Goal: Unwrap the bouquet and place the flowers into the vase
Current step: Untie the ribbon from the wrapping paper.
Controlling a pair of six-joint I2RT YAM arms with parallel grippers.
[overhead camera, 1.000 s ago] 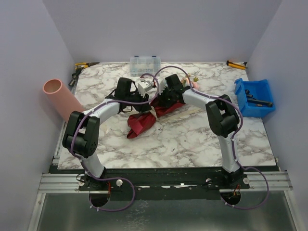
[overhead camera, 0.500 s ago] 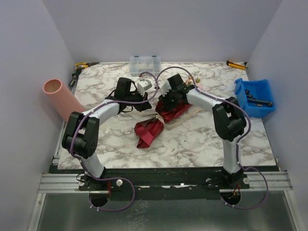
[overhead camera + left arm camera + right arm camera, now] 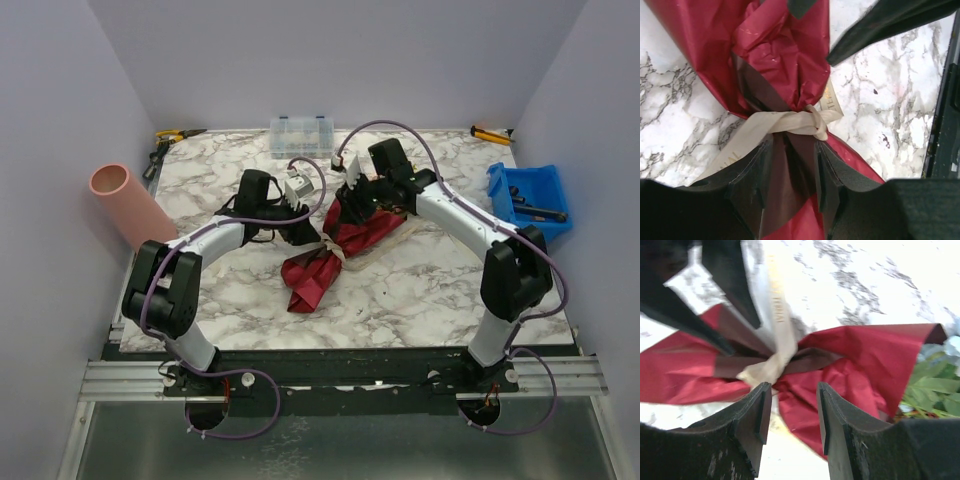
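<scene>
- Top view: white-and-grey marble-patterned table [image 3: 400, 300]. Mid-table lies the bouquet [image 3: 335, 250], a bundle in a crinkled dark-maroon sheet. It is on its side, one flared end toward near-left, the other toward far-right.
- A flat beige ribbon [image 3: 790, 122] is knotted round the wrap's narrow waist; one tail trails over the marble.
- The left gripper [image 3: 792, 150] has its black fingers spread, straddling the waist just beside the knot. Can't tell if the pads press the paper; nothing looks pinched.
- The right gripper [image 3: 792, 390] also has its fingers spread. It is poised over the same knot from the opposite side, holding nothing.
- Of the flowers [image 3: 932, 390], only green leaves & a scrap of pale blue show at the wrap's open end, in the R wrist view. Blooms otherwise hidden by sheet/arm.
- The vase [image 3: 122, 203], a tall plain salmon-pink matt tube, stands upright at the table's left edge w/ its open mouth uppermost. It is well apart from the bouquet, no stems in it.
- Progress: early. Ribbon not undone, sheet closed, no stem out, nothing in vase.
- Left to do, by my reading: loosen knot, open sheet, lift flowers, carry them to vase. The vase prob. needs no steadying, since it stands upright.
- Also there: blue plastic bin [image 3: 530, 232] w/ tools at the right edge, and a clear lidded box [image 3: 300, 135] at the back.
</scene>
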